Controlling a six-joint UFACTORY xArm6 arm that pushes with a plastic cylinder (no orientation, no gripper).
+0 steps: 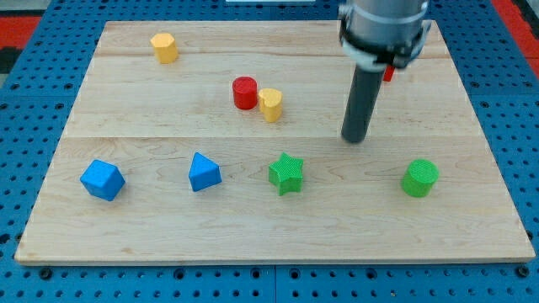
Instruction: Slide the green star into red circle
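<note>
On the bench (253, 236), camera view: the star (286, 173) lies low of centre, well apart from the red circle (245, 93), which sits up and to the view's left, touching a yellow block (270, 104). No gripper is fitted; the rod holds nothing, and the tip (354, 139) rests up and right of the star, clear of it. Recommended: route the tip round to the star's lower-right side, then push up-left, keeping the line on the circle, not the yellow block.
</note>
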